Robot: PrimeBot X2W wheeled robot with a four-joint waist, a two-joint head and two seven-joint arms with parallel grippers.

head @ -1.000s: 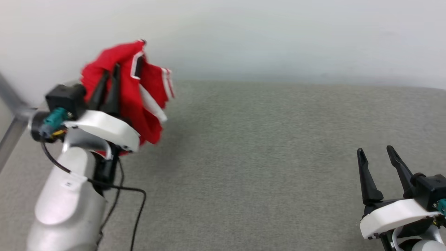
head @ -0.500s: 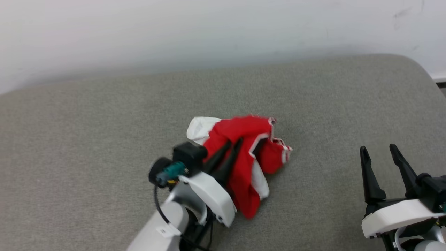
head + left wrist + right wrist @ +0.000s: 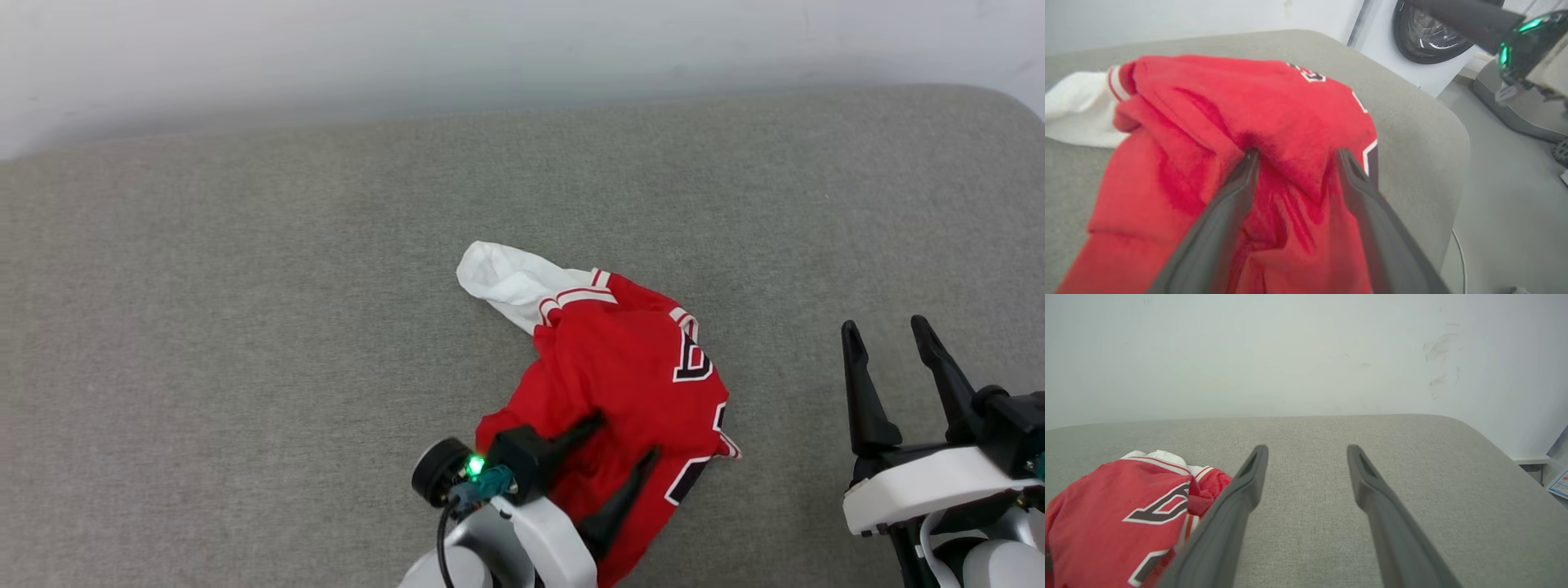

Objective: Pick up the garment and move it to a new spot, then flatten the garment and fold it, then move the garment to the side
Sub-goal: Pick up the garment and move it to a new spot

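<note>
While your left fingers (image 3: 624, 494) sit spread over the red jersey (image 3: 629, 359), let it go and move them away open; your right fingers (image 3: 861, 400) are spread beside it.

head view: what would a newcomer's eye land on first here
The crumpled red jersey with its white sleeve, lying just right of centre on the grey padded surface. Next, the left end effector, spread open over the jersey's near edge, and the right end effector, open and empty at lower right.

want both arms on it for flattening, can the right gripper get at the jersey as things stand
Probably yes: the right gripper is open, and only bare grey padding lies between it and the lettered edge of the garment.
</note>
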